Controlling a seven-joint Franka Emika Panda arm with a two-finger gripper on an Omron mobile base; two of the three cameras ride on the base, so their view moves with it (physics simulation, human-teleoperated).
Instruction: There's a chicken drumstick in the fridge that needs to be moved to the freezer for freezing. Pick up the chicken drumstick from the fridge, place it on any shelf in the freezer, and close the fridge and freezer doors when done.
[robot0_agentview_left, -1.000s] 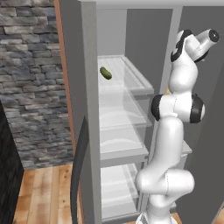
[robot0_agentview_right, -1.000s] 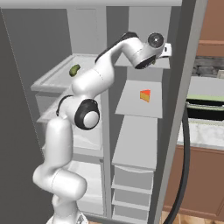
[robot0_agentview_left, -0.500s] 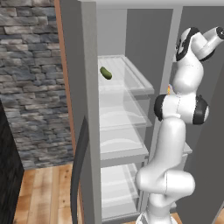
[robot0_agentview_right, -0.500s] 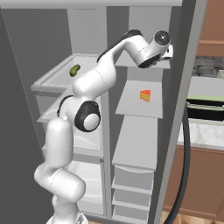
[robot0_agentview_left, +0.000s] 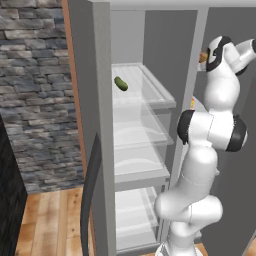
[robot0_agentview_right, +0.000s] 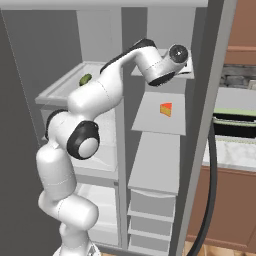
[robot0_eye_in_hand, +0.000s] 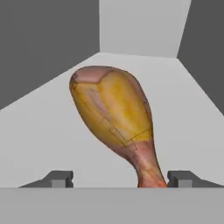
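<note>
The chicken drumstick (robot0_eye_in_hand: 116, 113) lies on the fridge's top white shelf (robot0_eye_in_hand: 39, 131), fat end away from the hand and thin bone end toward it. My gripper (robot0_eye_in_hand: 120, 178) is open right in front of it. The bone end sits between the two fingertips (robot0_eye_in_hand: 59, 177), nearer the right one, and neither touches it. A bit of the drumstick (robot0_agentview_left: 202, 56) shows orange beside the hand in the left base view. In the right base view the hand (robot0_agentview_right: 177, 54) reaches into the top of the right compartment. The freezer compartment (robot0_agentview_left: 135, 130) on the left stands open.
A green pickle (robot0_agentview_left: 120, 83) lies on the freezer's top shelf. A cheese wedge (robot0_agentview_right: 165, 108) sits on the fridge shelf below the hand. The freezer door (robot0_agentview_left: 92, 150) stands open at left, the fridge door (robot0_agentview_right: 202, 150) at right, with a kitchen counter (robot0_agentview_right: 232, 150) beyond.
The hand has drawn back slightly at the fridge's top shelf. The pickle, cheese and doors stay where they were.
</note>
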